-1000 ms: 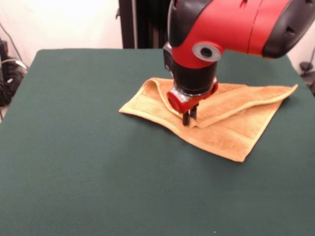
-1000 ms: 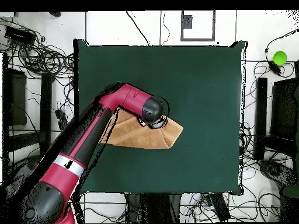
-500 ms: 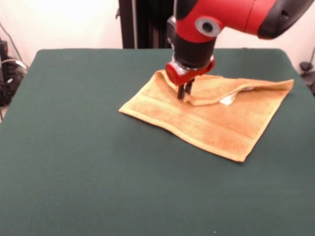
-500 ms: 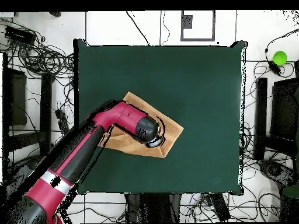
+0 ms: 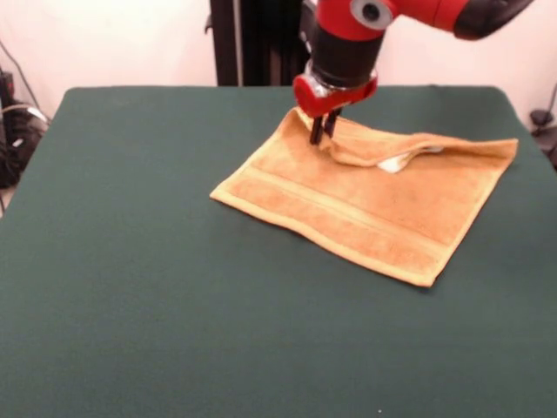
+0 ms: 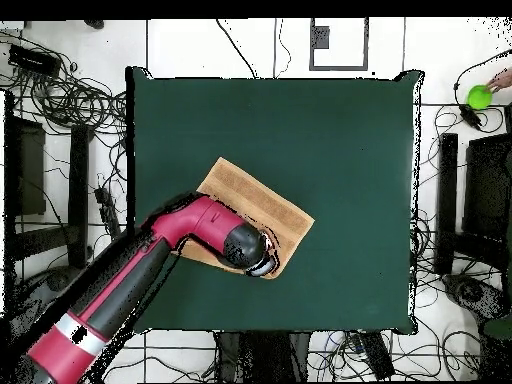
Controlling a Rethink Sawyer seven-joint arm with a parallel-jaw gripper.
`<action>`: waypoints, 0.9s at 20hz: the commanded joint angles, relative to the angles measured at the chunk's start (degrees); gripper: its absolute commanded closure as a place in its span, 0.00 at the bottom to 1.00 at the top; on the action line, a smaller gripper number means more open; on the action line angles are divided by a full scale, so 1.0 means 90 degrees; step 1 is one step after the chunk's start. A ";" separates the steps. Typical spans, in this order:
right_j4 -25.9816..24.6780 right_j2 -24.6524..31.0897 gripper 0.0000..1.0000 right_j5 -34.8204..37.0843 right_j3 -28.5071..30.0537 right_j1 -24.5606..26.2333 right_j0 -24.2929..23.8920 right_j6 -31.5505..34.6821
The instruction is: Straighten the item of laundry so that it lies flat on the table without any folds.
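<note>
The orange-tan towel [image 5: 365, 205] lies on the dark green table [image 5: 157, 305], right of centre. Most of it lies flat, with a woven band along the near edge. Its far edge is still folded over in a narrow ridge, and the white label [image 5: 396, 163] shows under that fold. My gripper [image 5: 320, 135] is shut on the folded edge at the towel's far left corner. In the overhead view the towel [image 6: 255, 200] lies open beyond the red wrist [image 6: 245, 245], which hides the fingers.
The black pedestal post [image 5: 252, 39] stands behind the table's far edge. In the overhead view the red arm [image 6: 130, 290] crosses the table's lower left corner. Cables lie on the floor around the table, and a green ball [image 6: 479, 97] sits off its right side.
My gripper has moved toward the table's far side with the towel's folded layer. This uncovered more of the towel and the white label.
</note>
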 commanded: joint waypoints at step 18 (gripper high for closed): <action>0.0784 0.2301 1.00 0.1350 0.1753 -0.0267 0.0800 -0.0308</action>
